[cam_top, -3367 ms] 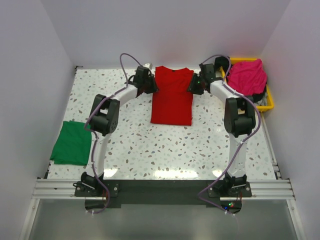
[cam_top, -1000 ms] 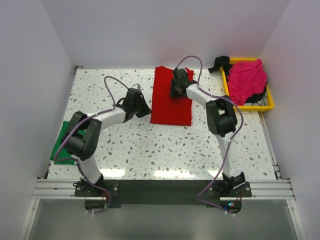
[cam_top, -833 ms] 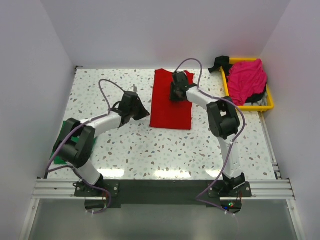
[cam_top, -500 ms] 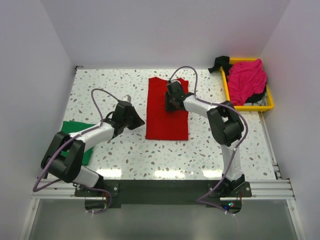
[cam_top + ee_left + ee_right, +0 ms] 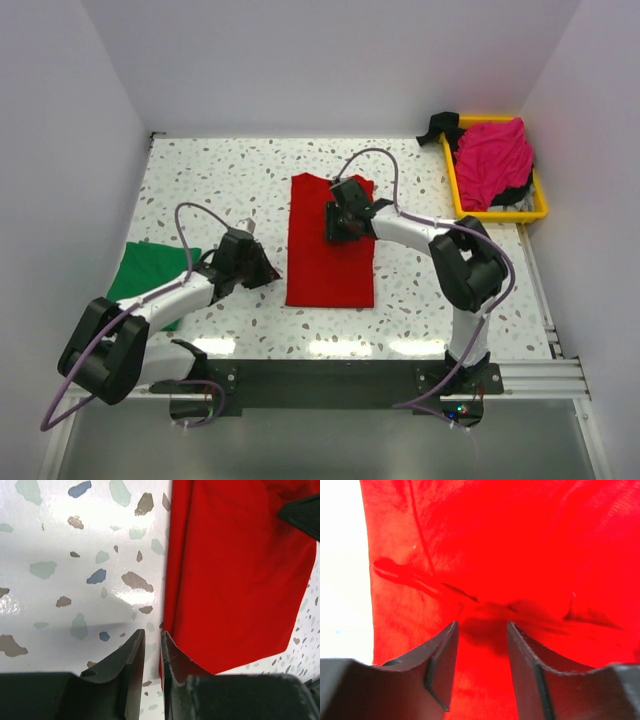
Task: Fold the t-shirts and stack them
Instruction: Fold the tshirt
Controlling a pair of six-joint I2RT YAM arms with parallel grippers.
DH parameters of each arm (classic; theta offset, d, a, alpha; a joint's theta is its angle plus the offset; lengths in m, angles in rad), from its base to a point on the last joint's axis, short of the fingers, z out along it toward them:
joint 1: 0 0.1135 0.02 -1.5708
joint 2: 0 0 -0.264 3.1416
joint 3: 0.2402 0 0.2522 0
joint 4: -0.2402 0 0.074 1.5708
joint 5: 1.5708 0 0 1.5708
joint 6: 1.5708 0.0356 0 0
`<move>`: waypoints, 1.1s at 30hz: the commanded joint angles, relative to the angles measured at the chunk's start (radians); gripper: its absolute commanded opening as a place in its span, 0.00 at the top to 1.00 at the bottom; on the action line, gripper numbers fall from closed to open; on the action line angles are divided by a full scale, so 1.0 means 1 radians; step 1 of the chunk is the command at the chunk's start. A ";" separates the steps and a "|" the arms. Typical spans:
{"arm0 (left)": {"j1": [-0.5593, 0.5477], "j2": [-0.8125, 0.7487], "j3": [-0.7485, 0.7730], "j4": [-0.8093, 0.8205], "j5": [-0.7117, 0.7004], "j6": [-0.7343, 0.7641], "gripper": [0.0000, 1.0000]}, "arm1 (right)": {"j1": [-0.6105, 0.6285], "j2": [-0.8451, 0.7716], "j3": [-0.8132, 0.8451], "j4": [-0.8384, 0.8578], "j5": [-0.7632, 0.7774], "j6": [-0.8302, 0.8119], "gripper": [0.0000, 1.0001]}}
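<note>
currently the red t-shirt (image 5: 330, 265) lies flat, folded narrow, mid-table (image 5: 420, 290). my right gripper (image 5: 481, 625) is over its upper part, fingers apart, a wrinkle between them. my left gripper (image 5: 150, 635) sits at its left edge, jaws a slit apart; can't tell if cloth is pinched. green t-shirt (image 5: 140, 275) far left.

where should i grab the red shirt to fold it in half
Probably the red t-shirt is best pinched at its two near corners, coming in from each long side. It lies flat as a long narrow rectangle, so only its edges offer cloth to pinch.
</note>
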 commanded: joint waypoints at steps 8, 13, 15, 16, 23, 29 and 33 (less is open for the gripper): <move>-0.003 -0.072 -0.066 0.025 0.168 0.071 0.59 | -0.132 -0.331 -0.131 -0.081 -0.093 0.025 0.46; -0.003 -0.075 -0.083 0.030 0.222 0.100 0.58 | -0.175 -0.549 -0.358 -0.123 -0.147 0.011 0.47; -0.003 -0.069 -0.090 0.032 0.242 0.106 0.58 | -0.178 -0.602 -0.415 -0.134 -0.182 0.019 0.47; -0.003 -0.067 -0.093 0.033 0.250 0.107 0.58 | -0.177 -0.647 -0.466 -0.147 -0.216 0.027 0.48; -0.003 -0.093 -0.132 0.061 0.281 0.097 0.58 | -0.177 -0.759 -0.650 -0.161 -0.319 0.071 0.50; -0.003 -0.119 -0.162 0.098 0.294 0.080 0.59 | -0.178 -0.738 -0.759 -0.068 -0.394 0.123 0.53; -0.003 -0.121 -0.179 0.128 0.302 0.063 0.59 | -0.177 -0.715 -0.799 -0.017 -0.429 0.149 0.56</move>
